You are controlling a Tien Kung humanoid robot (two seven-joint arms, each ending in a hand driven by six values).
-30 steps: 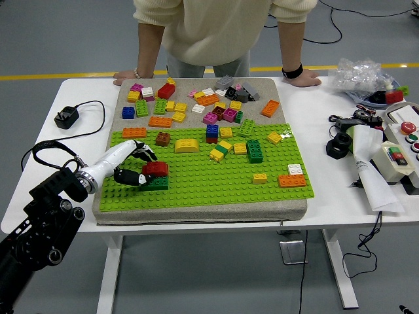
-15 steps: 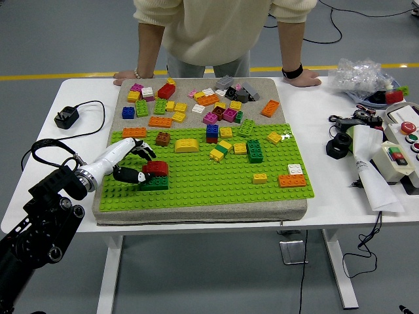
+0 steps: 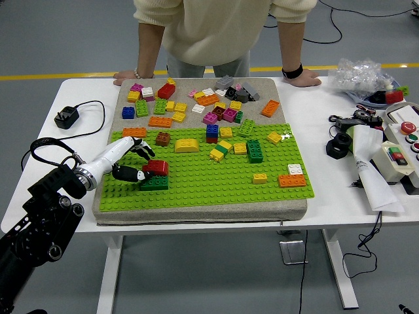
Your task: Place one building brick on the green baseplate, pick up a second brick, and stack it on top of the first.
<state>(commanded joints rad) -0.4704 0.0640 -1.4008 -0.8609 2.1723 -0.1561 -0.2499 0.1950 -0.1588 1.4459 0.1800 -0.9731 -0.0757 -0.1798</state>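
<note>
The left hand is curled around a red brick — it is stacked on a dark green brick, which is seated near the green baseplate's left edge, toward the bench's near-left corner.

— Where are we watching from?
— One head view, high on the robot's side, looking forward and down over the white table, its near edge low in frame.
— How close?
— Far enough to take in the whole green baseplate, floor beneath, and a person cropped at the top.
</note>
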